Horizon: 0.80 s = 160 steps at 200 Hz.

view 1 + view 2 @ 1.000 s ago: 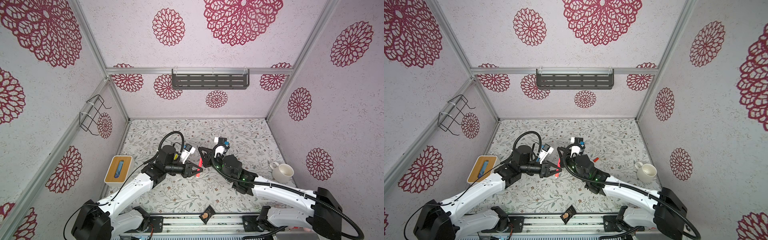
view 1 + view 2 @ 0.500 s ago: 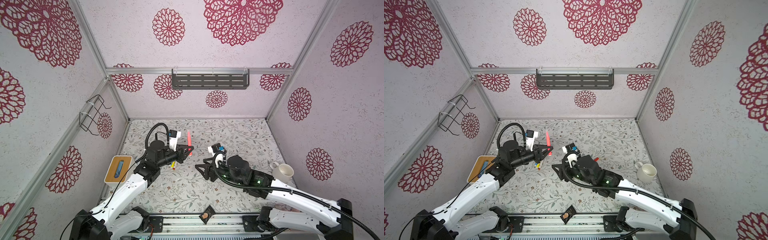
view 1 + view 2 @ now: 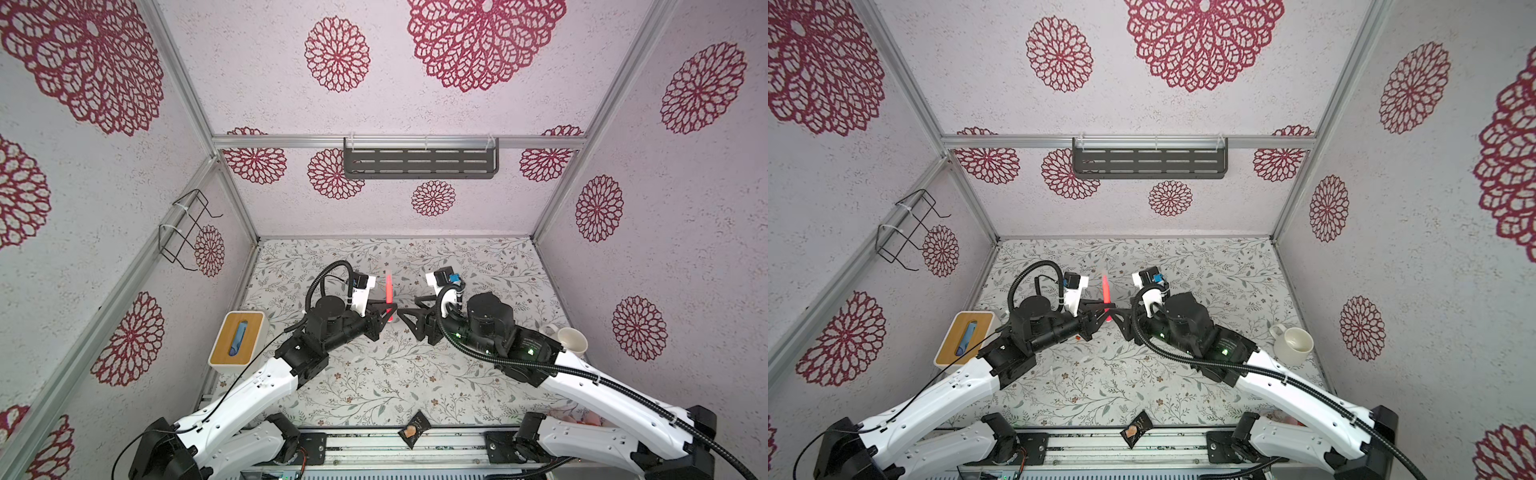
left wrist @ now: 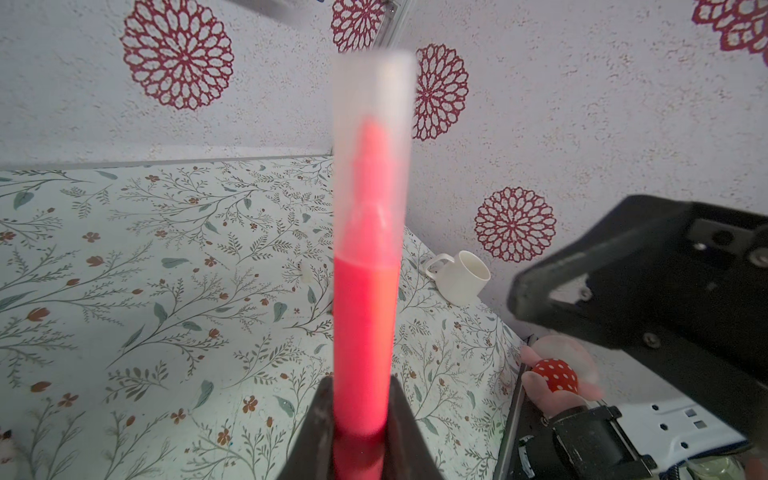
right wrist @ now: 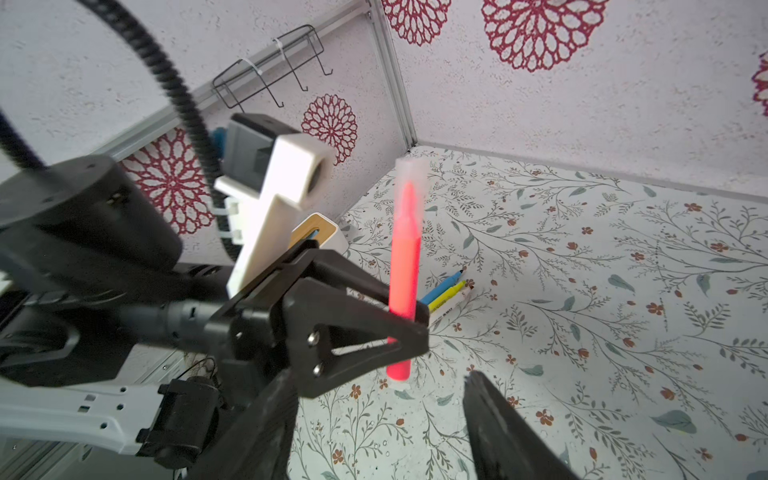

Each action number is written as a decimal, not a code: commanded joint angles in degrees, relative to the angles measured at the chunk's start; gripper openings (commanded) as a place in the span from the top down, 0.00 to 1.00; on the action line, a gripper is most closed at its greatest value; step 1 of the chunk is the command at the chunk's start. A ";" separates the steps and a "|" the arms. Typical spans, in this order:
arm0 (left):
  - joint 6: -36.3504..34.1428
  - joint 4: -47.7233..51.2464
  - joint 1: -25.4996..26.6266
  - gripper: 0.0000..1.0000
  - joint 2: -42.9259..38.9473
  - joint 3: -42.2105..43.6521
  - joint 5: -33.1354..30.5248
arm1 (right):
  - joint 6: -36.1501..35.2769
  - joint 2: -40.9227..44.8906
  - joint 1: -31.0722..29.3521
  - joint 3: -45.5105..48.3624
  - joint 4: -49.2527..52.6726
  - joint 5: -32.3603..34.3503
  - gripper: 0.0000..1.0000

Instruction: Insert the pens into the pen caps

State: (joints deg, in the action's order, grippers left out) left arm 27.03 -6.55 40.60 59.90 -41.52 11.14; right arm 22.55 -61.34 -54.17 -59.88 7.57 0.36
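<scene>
Left gripper (image 3: 385, 309): clamped tight on the orange-red pen (image 3: 389, 289), low on the barrel, so a short stub pokes out under the fingers (image 5: 409, 332).

Orange-red pen: pretty much upright, up in the air over the middle of the table (image 3: 374, 382), not touching it. Both top views show it right between the two arm tips (image 3: 1106, 291).

Cap (image 4: 374, 124): frosted, see-through. It sits over the pen's pointed end, and you can see the tip through it. Its rim is down at the coloured barrel in the left wrist view. Same story from the right wrist view (image 5: 410, 183).

Right gripper (image 3: 409, 307): jaws spread apart, nothing in them. It's just beside the left one, tip to tip, near the pen but not touching it as far as I can tell.

Other pens: a blue pen (image 5: 442, 286) and a yellow pen (image 5: 446, 297) lie side by side on the table beyond the held one, tips bare. Mostly hidden by the left arm in the top views.

Mug (image 3: 571, 338): white, at the table's right edge, well apart from the action.

Box (image 3: 239, 338): wood-topped, white, at the left edge.
</scene>
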 commanded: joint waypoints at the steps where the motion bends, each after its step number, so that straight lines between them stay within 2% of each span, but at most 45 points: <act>1: -1.48 -0.74 1.65 1.00 -0.92 0.64 -3.92 | -0.39 -1.76 3.12 -2.67 -2.29 -4.49 0.34; 42: -1.51 -1.12 3.60 1.00 -0.50 0.72 -5.09 | 0.11 -5.16 4.60 -3.84 -5.30 -9.32 0.36; 84: -1.31 -2.14 4.73 1.00 0.47 0.99 -5.48 | 1.05 -7.94 5.14 -3.76 -7.17 -10.85 0.38; 160: -1.54 -2.54 5.59 1.00 0.29 1.72 -5.89 | 2.15 -10.05 5.48 -3.40 -8.54 -12.93 0.79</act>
State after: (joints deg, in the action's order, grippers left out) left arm 26.55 -7.40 45.65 60.40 -40.34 5.69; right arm 24.05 -71.81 -49.01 -61.60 1.41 -11.57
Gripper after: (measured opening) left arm 0.182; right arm 0.258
